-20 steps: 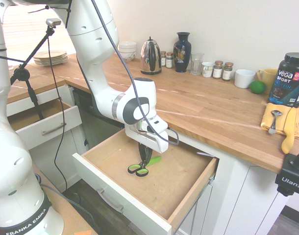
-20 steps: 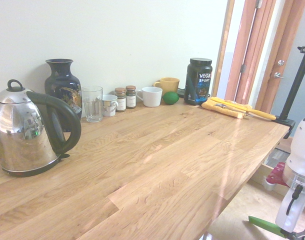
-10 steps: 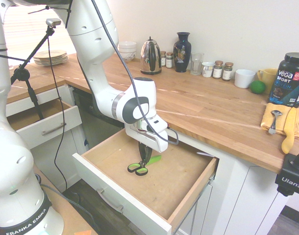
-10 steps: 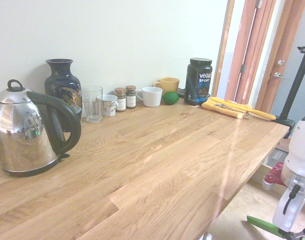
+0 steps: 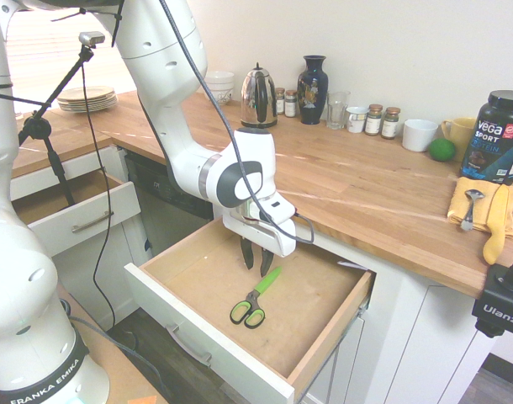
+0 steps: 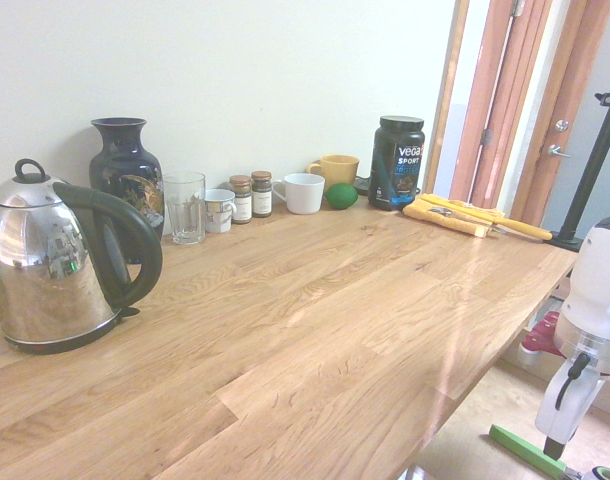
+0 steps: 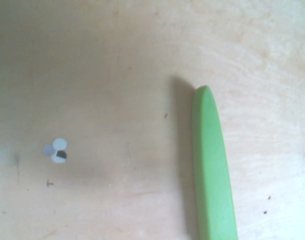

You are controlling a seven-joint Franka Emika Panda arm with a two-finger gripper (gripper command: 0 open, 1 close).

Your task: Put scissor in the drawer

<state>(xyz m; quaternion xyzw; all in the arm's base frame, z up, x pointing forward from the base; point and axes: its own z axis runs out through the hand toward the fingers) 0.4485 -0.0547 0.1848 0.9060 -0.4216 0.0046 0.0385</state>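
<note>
The scissor lies flat on the bare wood floor of the wide open drawer, green-covered blades pointing toward the counter and handles toward the white front. My gripper hangs just above the blade end, open, with nothing between its two dark fingers. In the second exterior view the gripper stands above the green blade at the lower right. In the wrist view only the green blade shows, lying on the light wood.
A smaller white-fronted drawer stands open to the left. On the wooden counter are a kettle, a dark vase, spice jars, mugs, a green ball, a black tub and a yellow cloth.
The gripper has opened and let go of the scissor, then risen a little. The scissor now lies flat on the drawer floor, slightly nearer the front.
</note>
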